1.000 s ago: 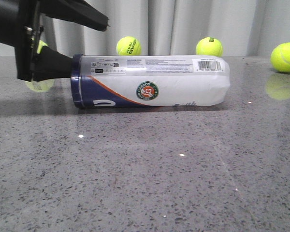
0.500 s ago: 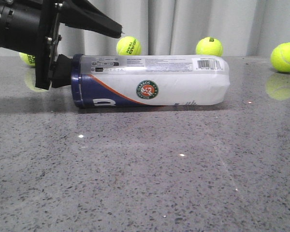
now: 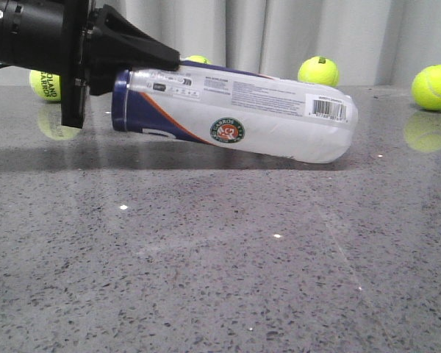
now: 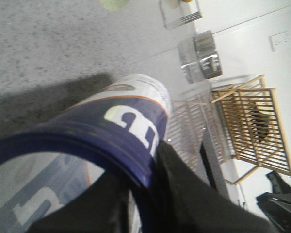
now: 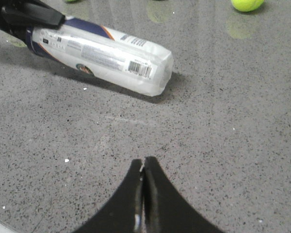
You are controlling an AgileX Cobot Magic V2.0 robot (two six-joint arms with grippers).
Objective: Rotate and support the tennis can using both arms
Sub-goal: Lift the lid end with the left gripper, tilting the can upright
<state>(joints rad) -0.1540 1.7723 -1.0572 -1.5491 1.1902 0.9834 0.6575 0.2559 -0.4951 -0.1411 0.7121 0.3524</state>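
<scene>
Left gripper (image 3: 143, 62) clamped on tennis can (image 3: 235, 114) rim at navy end, raised; right gripper (image 5: 144, 167) fingers together above speckled surface (image 3: 220, 257).

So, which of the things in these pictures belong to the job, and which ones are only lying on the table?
Belong to the job:
- tennis can, navy end lifted, other end on the table
- left gripper, gripping the can's navy rim
- right gripper, shut, away from the can

Just lying about:
- tennis ball at far left
- two tennis balls at the right
- ball partly hidden behind the can
</scene>
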